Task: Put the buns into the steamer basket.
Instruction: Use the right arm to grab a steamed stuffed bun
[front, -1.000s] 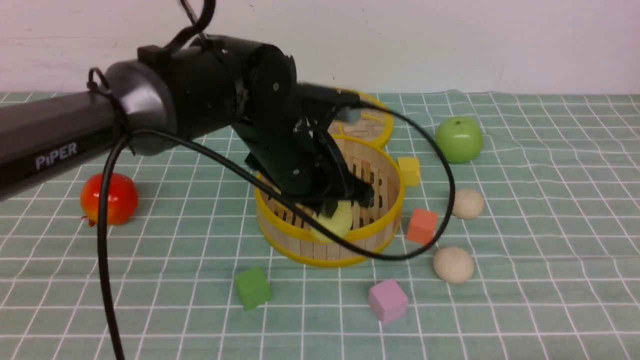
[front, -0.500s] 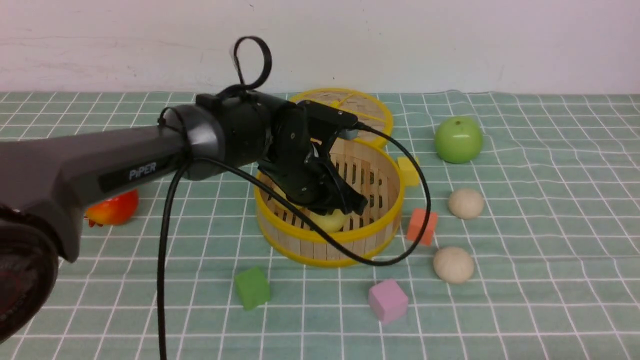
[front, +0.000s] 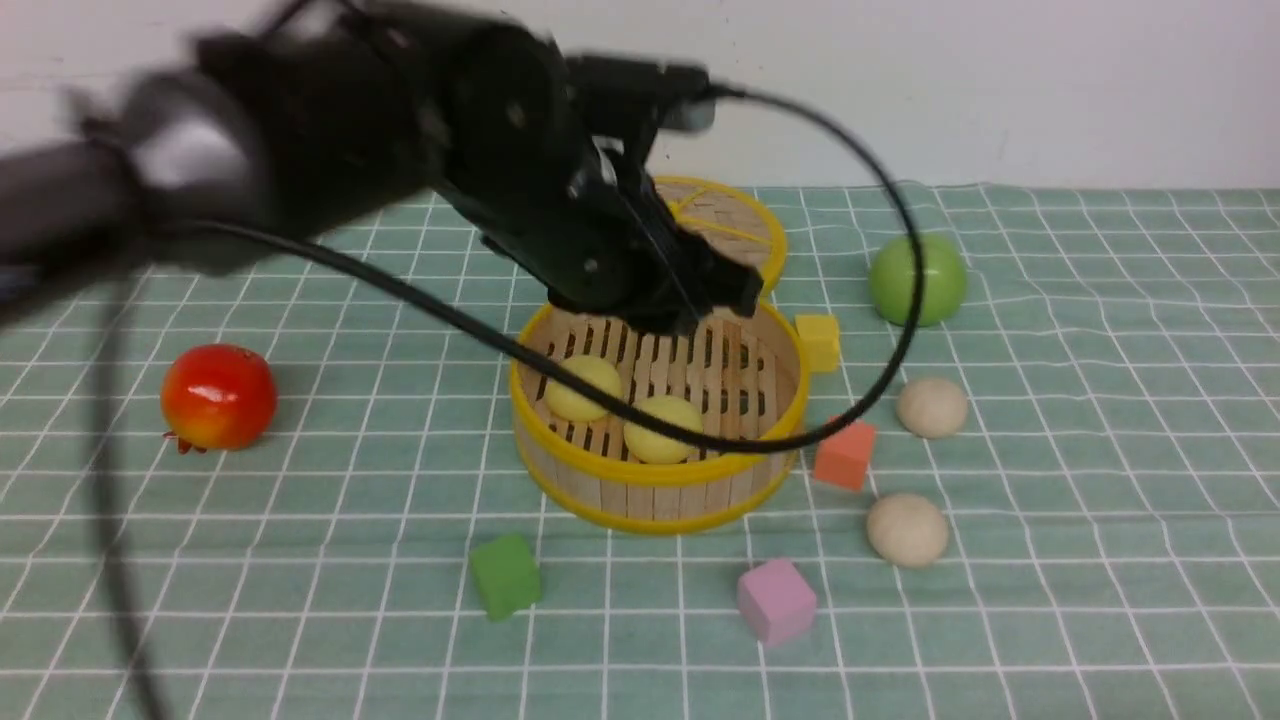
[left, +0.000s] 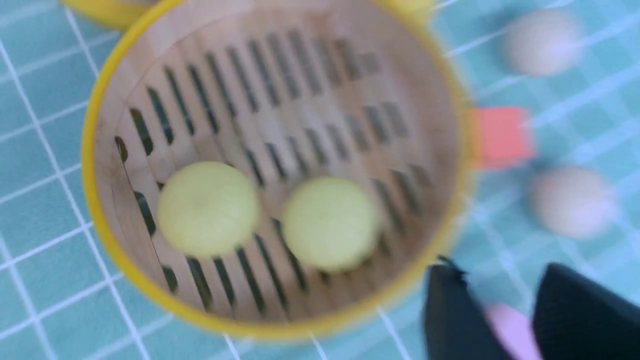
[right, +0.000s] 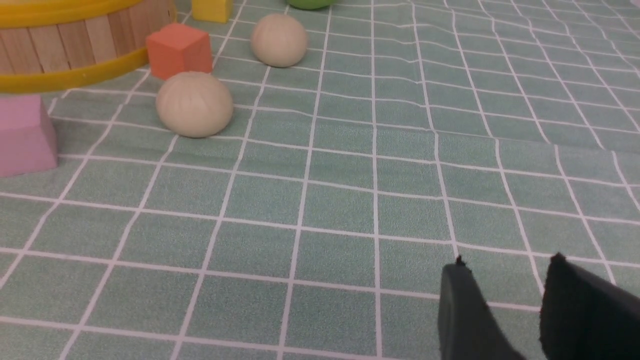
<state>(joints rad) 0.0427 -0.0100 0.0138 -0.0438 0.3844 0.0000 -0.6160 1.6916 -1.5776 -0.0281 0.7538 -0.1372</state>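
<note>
Status: two pale yellow buns (front: 583, 387) lay side by side on the slatted floor of the steamer basket (front: 655, 478). Two beige buns (front: 907, 529) sat on the desk (front: 1100, 560) to the basket's right, outside it. I judged the task about half done.

Claws: your left claw (front: 715, 290) hung above the basket, jaws spread, nothing between them. Your right claw (right: 520, 320) hovered low over the checked cloth (right: 350, 200), jaws also apart and empty.

Risks noted:
- The black cable (front: 893, 330) looped from your left arm across the basket's front rim and passed close to the orange cube (front: 845, 453). A sideways swing could have hooked the rim. That could have dragged or tipped the basket and spilled the yellow buns, or swept the cube along.
- The orange cube stood near both beige buns. A wide approach might have caught it or nudged a bun, and the buns looked round enough to roll off.
- The cloth lay wrinkled on the right, so a low pass could have snagged it and shifted everything on it.
- If you brought both arms to the basket together, they could have collided.

Writing: none readable. Your left arm was motion-blurred, and the cubes and fruit showed no labels.
</note>
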